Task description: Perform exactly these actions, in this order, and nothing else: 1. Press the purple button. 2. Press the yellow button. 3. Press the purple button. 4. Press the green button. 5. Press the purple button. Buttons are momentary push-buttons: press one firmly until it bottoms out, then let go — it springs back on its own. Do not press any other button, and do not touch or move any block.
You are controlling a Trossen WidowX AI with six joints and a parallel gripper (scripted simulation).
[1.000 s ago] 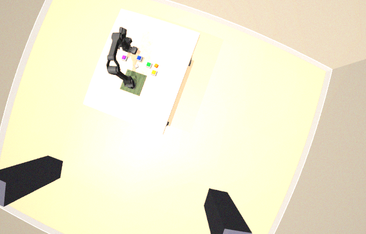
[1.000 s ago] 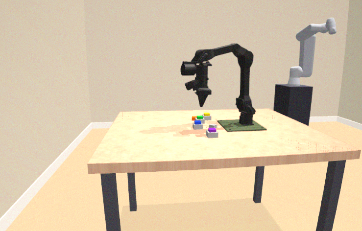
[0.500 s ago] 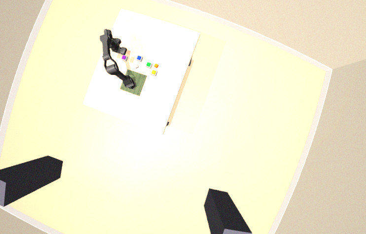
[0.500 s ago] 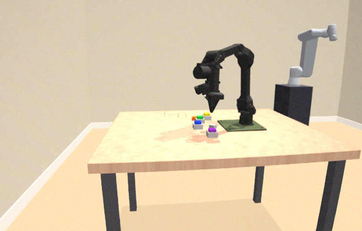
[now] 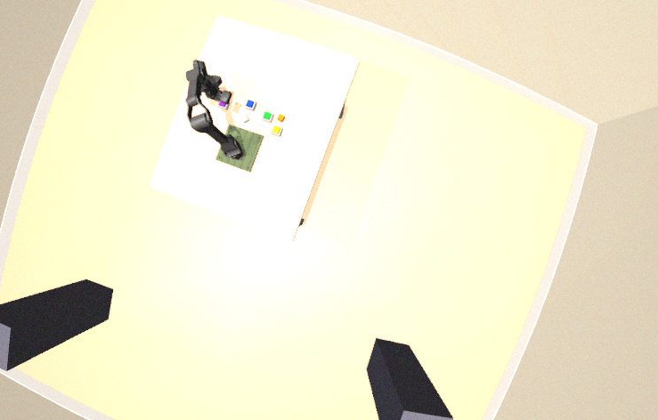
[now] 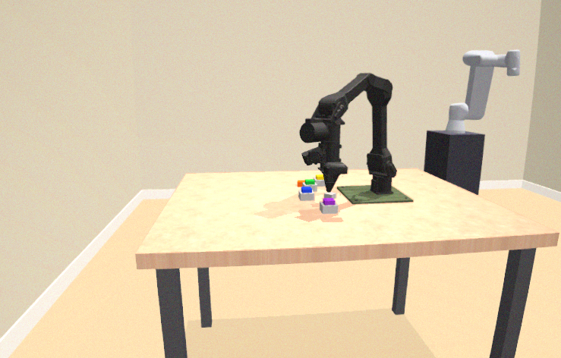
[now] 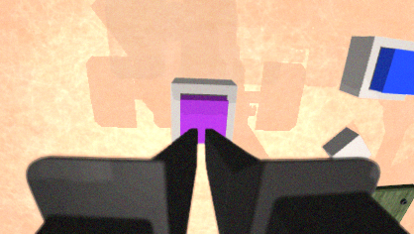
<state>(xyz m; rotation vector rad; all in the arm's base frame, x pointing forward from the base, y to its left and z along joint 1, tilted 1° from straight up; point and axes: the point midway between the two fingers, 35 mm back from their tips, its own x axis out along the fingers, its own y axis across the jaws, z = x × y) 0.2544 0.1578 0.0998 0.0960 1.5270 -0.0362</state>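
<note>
The gripper is shut to a thin slit, holding nothing, and points straight down over the purple button; contact cannot be told from the wrist view. Relative to that button (grey housing, on the table), the blue button sits off right, a small white block lies nearer, lower right.

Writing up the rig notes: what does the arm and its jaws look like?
One arm, matte black to dark grey throughout, with boxy links and cylindrical joint housings. It stands on a green base plate. The gripper has grey rounded blocks carrying black wedge-shaped jaws that taper to narrow tips. No cables or markings visible.
</note>
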